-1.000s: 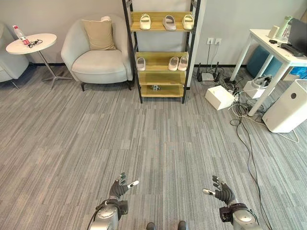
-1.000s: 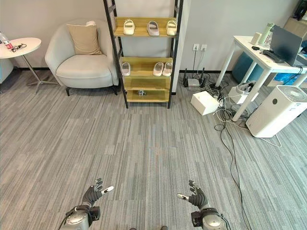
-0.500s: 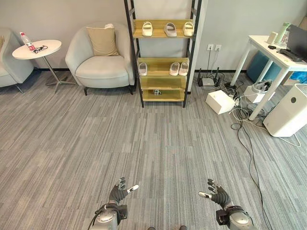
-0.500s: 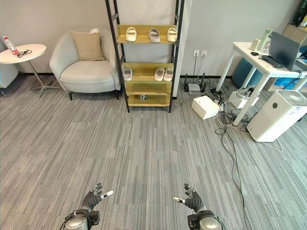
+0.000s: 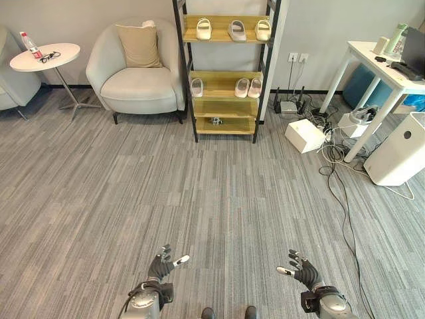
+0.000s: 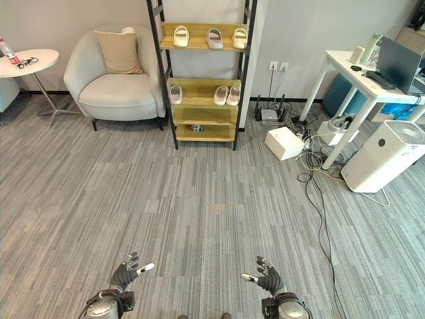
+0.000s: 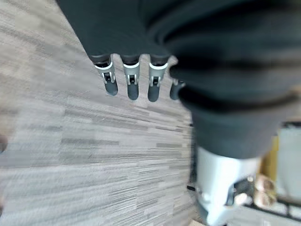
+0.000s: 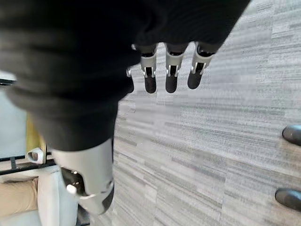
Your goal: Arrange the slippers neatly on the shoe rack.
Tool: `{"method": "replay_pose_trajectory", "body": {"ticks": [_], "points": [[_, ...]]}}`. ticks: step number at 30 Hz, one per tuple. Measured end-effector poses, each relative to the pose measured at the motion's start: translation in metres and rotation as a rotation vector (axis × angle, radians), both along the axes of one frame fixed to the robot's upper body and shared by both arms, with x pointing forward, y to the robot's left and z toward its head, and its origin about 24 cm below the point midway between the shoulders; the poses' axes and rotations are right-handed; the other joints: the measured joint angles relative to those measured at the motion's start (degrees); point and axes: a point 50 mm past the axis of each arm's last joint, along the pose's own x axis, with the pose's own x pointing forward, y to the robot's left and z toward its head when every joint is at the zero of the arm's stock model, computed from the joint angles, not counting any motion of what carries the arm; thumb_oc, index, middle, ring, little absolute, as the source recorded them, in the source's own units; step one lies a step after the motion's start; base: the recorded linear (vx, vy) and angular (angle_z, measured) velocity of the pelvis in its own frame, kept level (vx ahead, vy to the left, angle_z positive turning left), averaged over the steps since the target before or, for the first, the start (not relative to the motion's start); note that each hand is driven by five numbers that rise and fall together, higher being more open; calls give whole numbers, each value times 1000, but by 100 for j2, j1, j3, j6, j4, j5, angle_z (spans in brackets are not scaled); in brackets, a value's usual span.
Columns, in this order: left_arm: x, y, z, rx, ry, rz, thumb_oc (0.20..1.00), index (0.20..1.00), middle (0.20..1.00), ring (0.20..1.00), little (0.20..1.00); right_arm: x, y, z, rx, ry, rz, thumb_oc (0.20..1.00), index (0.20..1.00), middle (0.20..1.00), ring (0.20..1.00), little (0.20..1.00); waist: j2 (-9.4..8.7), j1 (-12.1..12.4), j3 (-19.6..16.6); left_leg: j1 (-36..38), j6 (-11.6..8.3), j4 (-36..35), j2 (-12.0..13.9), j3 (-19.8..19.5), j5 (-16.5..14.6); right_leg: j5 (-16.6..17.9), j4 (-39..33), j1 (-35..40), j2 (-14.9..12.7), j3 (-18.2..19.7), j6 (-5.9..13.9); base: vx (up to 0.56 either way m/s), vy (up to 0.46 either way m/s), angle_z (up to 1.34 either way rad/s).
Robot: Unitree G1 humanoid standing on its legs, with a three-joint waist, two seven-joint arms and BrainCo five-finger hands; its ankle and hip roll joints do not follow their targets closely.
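A wooden shoe rack [image 5: 227,74] with black posts stands against the far wall. Three pale slippers [image 5: 233,29] sit on its top shelf. On the middle shelf one slipper [image 5: 196,87] lies at the left and a pair [image 5: 247,87] at the right. A small dark object [image 5: 216,121] rests on the lowest shelf. My left hand [image 5: 161,265] and right hand [image 5: 303,271] hover well above the carpet, far from the rack, both open with fingers spread and holding nothing. The wrist views show straight fingers [image 7: 131,80] [image 8: 170,73] above bare carpet.
A pale armchair [image 5: 136,73] with a tan cushion stands left of the rack, a round side table [image 5: 45,56] further left. Right of the rack lie a white box [image 5: 304,135], tangled cables [image 5: 335,159], a white desk [image 5: 382,70] and a white air purifier [image 5: 402,147].
The camera view shifted slightly between frames. Both hands stay open near the bottom edge, with little real movement.
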Motion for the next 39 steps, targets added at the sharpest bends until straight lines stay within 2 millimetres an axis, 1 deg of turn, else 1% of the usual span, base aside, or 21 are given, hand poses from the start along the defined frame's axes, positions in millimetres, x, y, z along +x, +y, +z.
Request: {"method": "replay_pose_trajectory", "body": {"ticks": [2, 3, 5, 7, 9, 10, 12, 14, 15, 16, 20, 22, 24, 26, 27, 29, 30, 32, 36, 38, 39], "points": [[6, 2, 0, 13, 0, -1, 1000, 1000, 1000, 1000, 1000, 9, -10, 7, -40, -28, 16, 1000, 1000, 1000, 1000, 1000, 178, -20, 229, -94, 136, 0, 45, 37, -33, -181, 1165, -681, -24, -9, 262, 4, 181, -23], [9, 1, 0, 19, 0, -4, 1000, 1000, 1000, 1000, 1000, 19, -10, 12, -52, -55, 24, 1000, 1000, 1000, 1000, 1000, 201, -1, 420, -131, 221, 62, 70, 151, 11, -419, 2261, -1232, -152, -100, 616, 168, 73, -18], [8, -1, -5, 20, 25, 3, 1000, 1000, 1000, 1000, 1000, 16, 1, 8, -17, -48, 28, 1000, 1000, 1000, 1000, 1000, 65, -153, 627, 30, 344, 135, -90, 25, -98, -780, 3578, -2026, -698, -110, 794, 340, -19, 7], [6, -2, -8, 9, 40, 4, 1000, 1000, 1000, 1000, 1000, 10, 4, 6, -3, -40, 21, 1000, 1000, 1000, 1000, 1000, -91, -192, 616, 76, 290, 68, -146, 6, -143, -773, 2129, -2057, -1003, -182, 852, 634, -270, 22], [14, -6, -7, -8, 28, 31, 1000, 1000, 1000, 1000, 1000, 1, 6, 2, -4, -23, 11, 1000, 1000, 1000, 1000, 1000, -306, -435, 498, 230, 56, 40, -182, -320, -332, -134, 347, -1636, -1061, -222, 943, 526, -293, 61], [13, -11, -9, -19, 29, 25, 1000, 1000, 1000, 1000, 1000, -6, 4, 0, -10, -5, 4, 1000, 1000, 1000, 1000, 1000, -320, -443, 431, 316, -17, 39, -142, -369, -431, -47, 369, -1502, -1036, -291, 886, 289, -246, 60], [1, -29, -17, -71, 58, 22, 1000, 1000, 1000, 1000, 1000, -20, -9, -8, -37, 61, -27, 1000, 1000, 1000, 1000, 1000, 65, -474, 169, 732, -459, 323, 573, -487, -805, 77, 441, -884, -381, -697, 391, 455, -455, 40], [10, -23, -9, -81, 14, 33, 1000, 1000, 1000, 1000, 1000, -9, -4, -4, -26, 24, -20, 1000, 1000, 1000, 1000, 1000, -316, -386, 159, -369, -798, 2604, 480, -511, -647, -165, 171, -577, -308, -757, -174, 314, -295, 32], [18, -27, 0, -100, -40, 30, 1000, 1000, 1000, 1000, 1000, -4, -8, 3, -34, -14, -19, 1000, 1000, 1000, 1000, 1000, -475, -306, 182, -1531, -1046, 4626, 384, -750, -50, -91, 173, -532, -285, -684, -315, 238, -108, -13], [17, -28, -1, -117, -43, 41, 1000, 1000, 1000, 1000, 1000, 3, -13, 6, -58, -22, 0, 1000, 1000, 1000, 1000, 1000, -435, -69, 227, -2027, -1021, 5425, 265, -1029, -41, -30, 214, -428, -176, -562, -551, 282, -67, -59], [8, -17, -8, -103, 4, 78, 1000, 1000, 1000, 1000, 1000, 18, -12, 12, -59, -57, 6, 1000, 1000, 1000, 1000, 1000, -428, 27, 340, -2429, -774, 2697, 341, -384, -178, -389, -213, 360, 202, -409, -182, 357, 34, -38], [0, -12, -12, -87, 35, 84, 1000, 1000, 1000, 1000, 1000, 11, -3, 5, -45, -21, 25, 1000, 1000, 1000, 1000, 1000, -361, 41, 354, -2133, -348, 258, 299, 14, 177, -566, -207, 736, 446, -421, 3, 512, 142, -50], [-5, -7, -16, -74, 65, 98, 1000, 1000, 1000, 1000, 1000, 7, 2, 2, -43, -3, 51, 1000, 1000, 1000, 1000, 1000, -507, 150, 248, -2282, -272, 19, 127, 358, 279, -953, -202, 896, 488, -446, 261, 496, 175, -45], [-3, -7, -15, -72, 60, 96, 1000, 1000, 1000, 1000, 1000, 5, 2, 1, -42, 2, 46, 1000, 1000, 1000, 1000, 1000, -533, 93, 283, -2302, 3, 168, -132, 539, 464, -1037, -193, 1120, 554, -445, 210, 326, 154, -12], [-4, -7, -16, -73, 64, 100, 1000, 1000, 1000, 1000, 1000, 2, 2, -2, -41, 18, 45, 1000, 1000, 1000, 1000, 1000, -568, 95, 287, -2275, 294, 460, -239, 793, 394, -1045, -69, 1176, 617, -371, 222, 243, 153, -14], [-14, -13, -21, -87, 89, 99, 1000, 1000, 1000, 1000, 1000, -9, -3, -2, -51, 30, 47, 1000, 1000, 1000, 1000, 1000, -11, 70, 177, -1685, 1218, 451, -154, 787, 185, -1127, 643, 1248, 1240, -330, 287, 326, 219, -22], [-15, -6, -20, -65, 94, 100, 1000, 1000, 1000, 1000, 1000, -14, 7, -10, -26, 63, 47, 1000, 1000, 1000, 1000, 1000, -139, 120, 185, -1447, 1356, 193, -209, 518, 777, -1587, 1255, 1124, 1119, -275, 416, 300, 219, -35], [-11, -4, -18, -63, 82, 99, 1000, 1000, 1000, 1000, 1000, -5, 12, -3, -10, 14, 70, 1000, 1000, 1000, 1000, 1000, -331, 83, 45, -1202, 1332, 31, -310, 503, 627, -2226, 2151, 599, 325, -317, 390, 267, 253, -37], [28, -9, 3, -66, -32, 61, 1000, 1000, 1000, 1000, 1000, 0, 18, -1, 7, -2, 76, 1000, 1000, 1000, 1000, 1000, -466, -6, 117, -1078, 1119, 150, -498, 273, 525, -2103, 3523, -481, -865, -125, 738, 199, 220, 39], [23, -2, 2, -36, -16, 39, 1000, 1000, 1000, 1000, 1000, 10, 18, 1, 18, -22, 62, 1000, 1000, 1000, 1000, 1000, -443, 43, 360, -659, 1186, 472, -391, 740, -117, -1058, 4478, -917, -1052, -15, 928, 472, 252, 50], [12, 1, -3, -25, 18, 39, 1000, 1000, 1000, 1000, 1000, 4, 19, 0, 27, -14, 62, 1000, 1000, 1000, 1000, 1000, -312, 33, 393, -314, 854, 138, -271, 560, -267, -1460, 4545, -1599, -1011, -31, 827, 515, -2, 34]]}}
